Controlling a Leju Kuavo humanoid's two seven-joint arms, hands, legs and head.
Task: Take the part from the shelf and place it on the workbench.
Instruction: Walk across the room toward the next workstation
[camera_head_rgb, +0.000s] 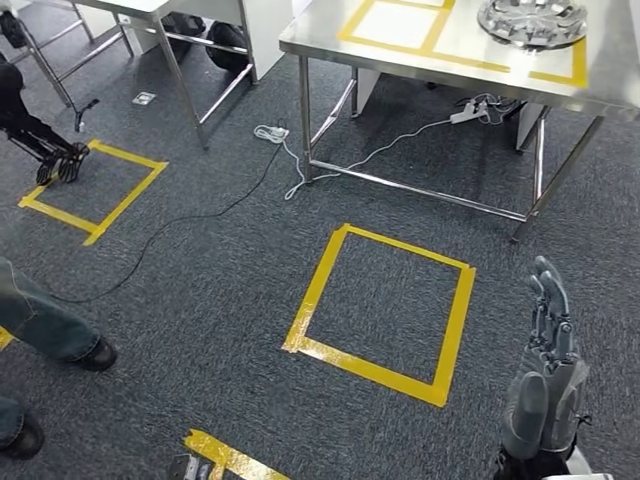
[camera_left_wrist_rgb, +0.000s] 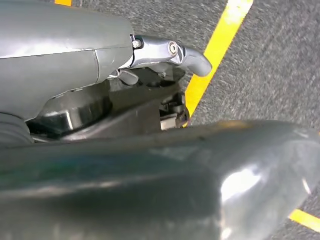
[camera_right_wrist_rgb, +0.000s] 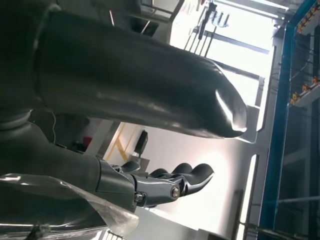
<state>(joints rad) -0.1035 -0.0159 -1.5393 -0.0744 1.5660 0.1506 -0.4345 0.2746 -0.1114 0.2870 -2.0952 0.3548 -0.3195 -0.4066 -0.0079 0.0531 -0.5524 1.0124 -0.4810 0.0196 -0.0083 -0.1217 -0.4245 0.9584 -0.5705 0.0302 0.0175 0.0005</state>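
A round silver part (camera_head_rgb: 532, 20) lies on the steel workbench (camera_head_rgb: 604, 85) at the far right, inside a yellow tape outline. My right hand (camera_head_rgb: 547, 370) is raised at the lower right above the carpet. Its fingers are close together and upright and hold nothing. The right wrist view shows the same hand (camera_right_wrist_rgb: 158, 150), with its thick thumb and dark fingers (camera_right_wrist_rgb: 188, 177) stretched out and nothing between them. In the left wrist view my left hand (camera_left_wrist_rgb: 151, 100) hangs above the carpet beside a yellow tape line, fingers (camera_left_wrist_rgb: 177, 52) extended, holding nothing.
A yellow tape square (camera_head_rgb: 453, 330) marks the carpet in front of the workbench, and another (camera_head_rgb: 124, 195) lies at the left. A person's legs and shoes (camera_head_rgb: 53, 335) stand at the left edge. Cables and a power strip (camera_head_rgb: 272, 132) lie by the workbench leg. A second table (camera_head_rgb: 189, 70) stands at the back.
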